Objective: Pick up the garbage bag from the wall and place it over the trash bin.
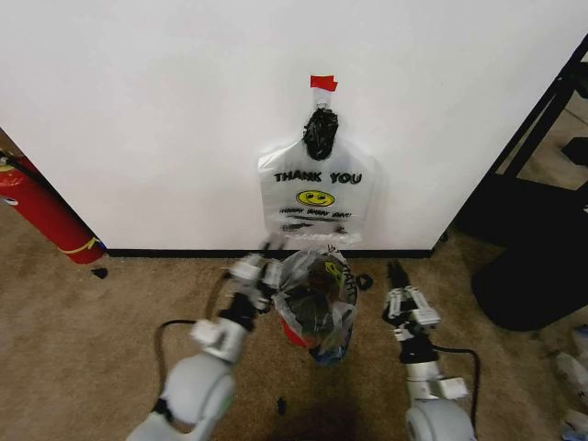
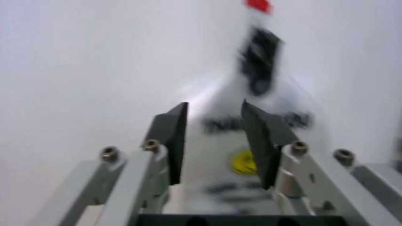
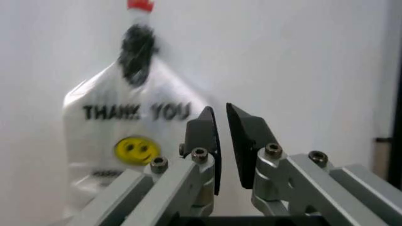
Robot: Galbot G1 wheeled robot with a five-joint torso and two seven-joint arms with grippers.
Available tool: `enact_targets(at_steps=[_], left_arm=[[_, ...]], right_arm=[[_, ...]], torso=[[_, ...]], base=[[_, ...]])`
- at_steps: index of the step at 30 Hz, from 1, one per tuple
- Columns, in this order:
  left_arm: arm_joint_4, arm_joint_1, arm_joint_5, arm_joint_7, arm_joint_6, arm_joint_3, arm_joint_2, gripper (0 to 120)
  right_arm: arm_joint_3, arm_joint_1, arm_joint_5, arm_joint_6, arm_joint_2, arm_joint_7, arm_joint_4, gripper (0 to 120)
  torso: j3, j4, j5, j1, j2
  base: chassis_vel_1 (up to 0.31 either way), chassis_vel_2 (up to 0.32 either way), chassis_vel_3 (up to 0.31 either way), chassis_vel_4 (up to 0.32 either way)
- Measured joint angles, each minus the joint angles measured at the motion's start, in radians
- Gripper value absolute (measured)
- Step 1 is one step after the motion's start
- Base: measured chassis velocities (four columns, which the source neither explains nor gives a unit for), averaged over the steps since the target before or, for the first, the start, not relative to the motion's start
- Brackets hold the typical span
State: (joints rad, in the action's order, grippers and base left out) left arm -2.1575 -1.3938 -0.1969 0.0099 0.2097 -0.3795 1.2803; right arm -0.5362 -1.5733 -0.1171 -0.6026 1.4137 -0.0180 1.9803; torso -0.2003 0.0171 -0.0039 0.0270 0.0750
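Against the white wall (image 1: 147, 110), the garbage bag (image 1: 317, 195) is being held up by red tape (image 1: 322, 83). The left gripper (image 2: 213, 141) is being raised, jaws parted; the right gripper (image 3: 221, 141), closed, is moving beside the lined trash bin (image 1: 317, 308). The thin plastic could be torn by a hard pull.

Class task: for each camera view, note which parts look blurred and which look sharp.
Head view: the left claw is smeared with motion, while the garbage bag on the wall reads crisply. Left wrist view: the bag and red tape are streaked. Right wrist view: the lettering is soft but legible, and the right claw looks sharp.
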Motion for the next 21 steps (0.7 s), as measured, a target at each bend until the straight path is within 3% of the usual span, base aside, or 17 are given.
enact_targets(at_steps=[3, 9, 15, 21], left_arm=[[-0.037, -0.058, -0.010, 0.023, 0.050, -0.112, 0.030, 52], [-0.066, -0.103, -0.019, 0.034, 0.097, -0.203, 0.081, 72], [-0.106, -0.146, 0.012, 0.034, 0.112, -0.183, 0.131, 95], [-0.106, -0.174, 0.049, 0.034, 0.135, -0.144, 0.169, 100]], right_arm=[[-0.070, -0.081, -0.016, 0.002, 0.033, 0.005, 0.087, 0], [-0.102, -0.160, -0.027, -0.018, 0.089, -0.005, 0.144, 0], [-0.093, -0.181, -0.018, -0.042, 0.105, -0.017, 0.153, 0], [-0.068, -0.181, 0.007, -0.048, 0.109, -0.014, 0.149, 0]], torso=[[0.000, 0.0003, -0.0001, 0.000, 0.000], [0.000, 0.0003, -0.0002, 0.000, 0.000], [0.000, 0.0002, 0.0000, 0.000, 0.000], [0.000, 0.0002, 0.0001, 0.000, 0.000]], base=[[0.000, 0.000, 0.000, 0.000], [0.000, 0.000, 0.000, 0.000], [0.000, 0.000, 0.000, 0.000], [0.000, 0.000, 0.000, 0.000]])
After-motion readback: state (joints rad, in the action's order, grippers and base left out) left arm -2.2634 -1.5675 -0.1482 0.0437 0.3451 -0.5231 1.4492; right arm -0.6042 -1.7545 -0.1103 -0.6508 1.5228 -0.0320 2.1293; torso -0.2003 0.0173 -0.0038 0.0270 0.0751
